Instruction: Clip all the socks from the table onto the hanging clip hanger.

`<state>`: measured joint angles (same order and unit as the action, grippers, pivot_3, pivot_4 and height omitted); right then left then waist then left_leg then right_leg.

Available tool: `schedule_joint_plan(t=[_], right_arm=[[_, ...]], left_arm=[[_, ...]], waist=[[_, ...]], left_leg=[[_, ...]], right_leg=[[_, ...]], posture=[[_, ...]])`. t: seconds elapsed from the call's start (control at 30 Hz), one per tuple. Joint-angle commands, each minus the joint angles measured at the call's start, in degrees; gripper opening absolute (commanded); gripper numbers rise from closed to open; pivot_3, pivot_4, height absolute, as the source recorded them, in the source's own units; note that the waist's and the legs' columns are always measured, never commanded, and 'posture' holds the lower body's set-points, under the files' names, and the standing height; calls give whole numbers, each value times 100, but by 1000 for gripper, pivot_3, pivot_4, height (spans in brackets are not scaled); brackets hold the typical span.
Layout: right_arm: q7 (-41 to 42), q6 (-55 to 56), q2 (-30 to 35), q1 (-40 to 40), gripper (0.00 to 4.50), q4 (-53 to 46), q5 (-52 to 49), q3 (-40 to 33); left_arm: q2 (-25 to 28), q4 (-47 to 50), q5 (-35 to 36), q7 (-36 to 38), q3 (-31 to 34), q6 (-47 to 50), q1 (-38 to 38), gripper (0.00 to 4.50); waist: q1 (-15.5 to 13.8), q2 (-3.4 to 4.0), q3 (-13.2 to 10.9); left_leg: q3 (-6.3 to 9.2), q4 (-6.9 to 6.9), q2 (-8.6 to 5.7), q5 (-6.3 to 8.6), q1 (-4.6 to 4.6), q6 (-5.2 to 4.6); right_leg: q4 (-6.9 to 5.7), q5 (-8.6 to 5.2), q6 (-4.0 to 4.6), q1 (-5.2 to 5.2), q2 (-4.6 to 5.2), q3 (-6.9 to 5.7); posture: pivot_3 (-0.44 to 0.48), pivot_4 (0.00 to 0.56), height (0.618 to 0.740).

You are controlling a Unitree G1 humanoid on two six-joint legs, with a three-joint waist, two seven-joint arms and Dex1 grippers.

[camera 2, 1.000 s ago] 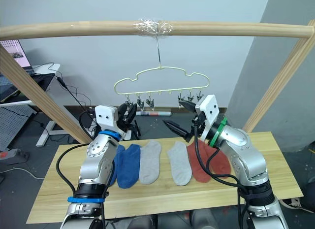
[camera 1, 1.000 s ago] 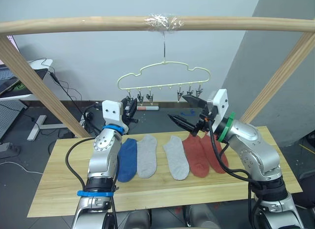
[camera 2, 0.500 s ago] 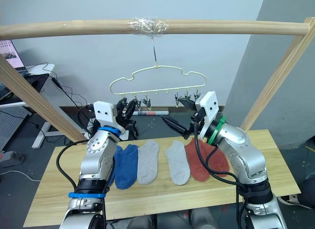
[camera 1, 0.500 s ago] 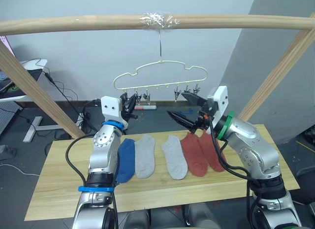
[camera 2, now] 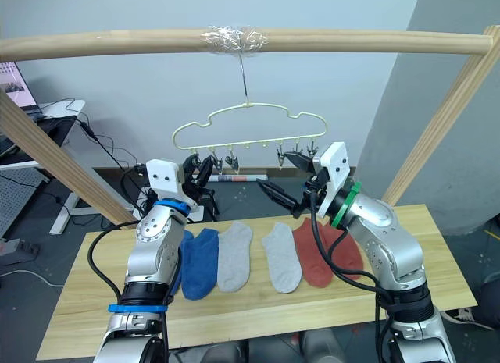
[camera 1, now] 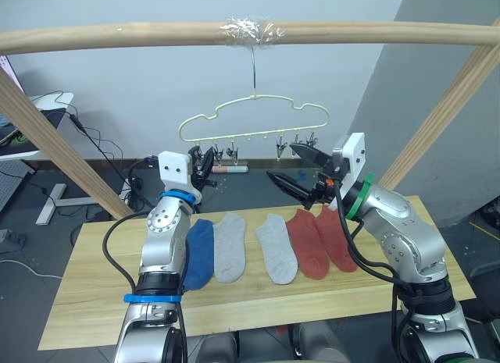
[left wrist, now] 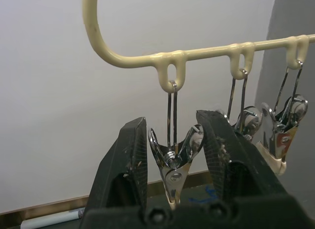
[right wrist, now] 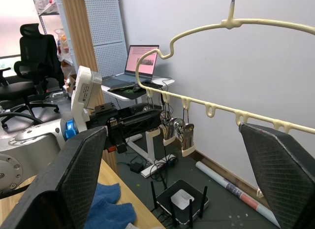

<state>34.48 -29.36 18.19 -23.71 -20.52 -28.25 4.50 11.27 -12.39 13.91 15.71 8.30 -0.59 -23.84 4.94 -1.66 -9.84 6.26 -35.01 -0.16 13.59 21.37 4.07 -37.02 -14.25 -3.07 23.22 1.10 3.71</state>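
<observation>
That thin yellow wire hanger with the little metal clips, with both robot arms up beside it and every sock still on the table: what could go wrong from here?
The thin pale-yellow wire hanger hangs from one hook, so a nudge could set it swinging. The left gripper straddles a small metal clip; squeezing off-centre might let it slip aside. The right gripper is wide open and empty, and the short knit socks still lie on the pale plank table, so nothing is ready to clip.

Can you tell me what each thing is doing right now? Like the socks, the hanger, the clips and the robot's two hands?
Socks: six lying flat in a row on the table, none clipped.
Hanger: hanging by its hook from the wooden pole, no socks on it.
Clips: all bare.
Left gripper: raised, fingers open around the end clip, not squeezing.
Right gripper: raised near the hanger, fingers open, holding nothing.
</observation>
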Motion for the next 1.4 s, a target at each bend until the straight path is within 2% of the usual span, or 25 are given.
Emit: schedule_joint_plan(t=[0.03, 0.4, 0.63, 0.83, 0.93, 1.07, 1.17, 1.4], right_arm=[[-32, 40, -18, -122, 4500, -259, -105, -108], [-60, 37, -39, -211, 4500, -165, -145, -181], [-59, 32, -54, -192, 4500, -145, -138, -203], [-86, -6, -97, -105, 4500, -161, -139, -158], [-205, -174, 150, 214, 4500, -108, 296, 110], [-812, 0, 426, 871, 4500, 410, 1315, 348], [-969, 118, 668, 1162, 4500, 1107, 1843, 409], [-1298, 487, 454, 774, 4500, 3176, 2321, 257]], left_arm=[[71, 67, -55, -1, 54, -137, -119, 1748], [61, 99, -19, 35, 70, -170, -133, 1748], [39, 165, 12, 55, 58, -194, -129, 304], [76, 198, 22, 72, 73, -196, -110, 239], [110, 239, -11, 76, 43, -103, -79, 239], [201, 312, -140, 84, -45, 89, -7, 239], [265, 420, -131, 121, -30, 177, 82, 239], [349, 659, -72, 178, 19, 401, 291, 239]], waist=[[0, 0, 0], [-1, 0, 0], [-1, 0, 0], [-3, 0, 0], [-11, 0, 0], [-29, -1, 1], [-31, -1, 0], [3, 1, -1]], left_leg=[[0, 0, 0, 0, 2, 0], [3, -4, -1, 0, 7, 0], [3, -5, -1, 0, 8, 0], [4, -5, -1, 0, 8, 0], [5, -5, -1, 0, 8, 0], [7, -6, -2, 0, 11, 0], [2, -7, -4, 0, 10, 0], [-5, -11, 0, -1, -3, -2]], right_leg=[[0, 0, 0, 1, 0, 0], [0, 1, -1, 3, 1, -3], [0, 1, -1, 3, 1, -3], [-1, 2, -1, 3, 1, -3], [0, 2, -1, 3, 1, -3], [2, 1, -1, 4, 3, -5], [-2, 2, -1, 5, 4, -1], [-16, 6, -2, 2, -2, 6]], posture=[[-120, 151, 740], [-116, 152, 740], [-110, 152, 740], [-102, 153, 740], [-96, 153, 740], [-82, 154, 740], [-76, 156, 740], [-52, 155, 740]])
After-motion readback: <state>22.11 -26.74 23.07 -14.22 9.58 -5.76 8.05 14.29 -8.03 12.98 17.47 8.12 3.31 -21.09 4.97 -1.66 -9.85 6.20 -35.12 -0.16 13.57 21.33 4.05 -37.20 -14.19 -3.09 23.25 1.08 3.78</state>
